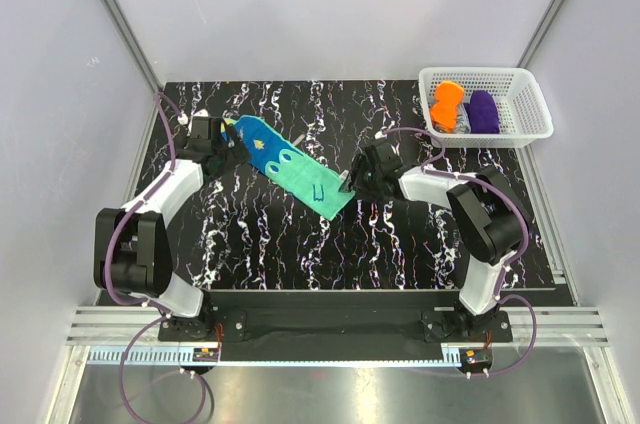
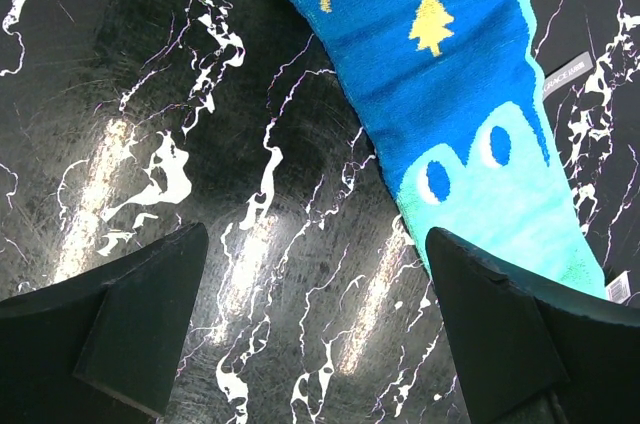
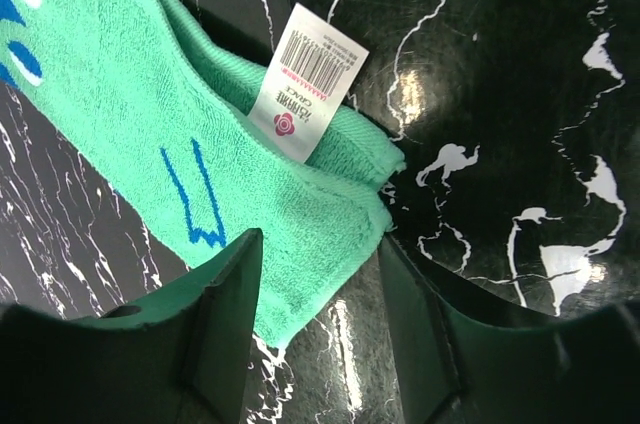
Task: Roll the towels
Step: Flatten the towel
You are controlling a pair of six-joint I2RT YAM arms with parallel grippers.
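The teal-green, blue and yellow towel [image 1: 290, 166] lies folded into a long strip, set diagonally on the black marbled table [image 1: 400, 244]. My left gripper [image 1: 232, 139] hovers at its upper-left blue end, open. In the left wrist view the towel [image 2: 450, 94] runs past the right finger, and only bare table lies between the left gripper [image 2: 315, 244] fingers. My right gripper [image 1: 347, 182] is at the lower-right green end. In the right wrist view the towel [image 3: 150, 134] corner lies between the right gripper [image 3: 320, 242] jaws, which stand apart and do not pinch it. The orange towel [image 1: 446, 104] sits rolled in the basket.
A white lattice basket [image 1: 480, 72] stands at the back right, and a purple roll [image 1: 484, 112] lies in it beside the orange one. A white barcode label [image 3: 307, 82] sticks up from the towel's folded end. Grey walls enclose the table.
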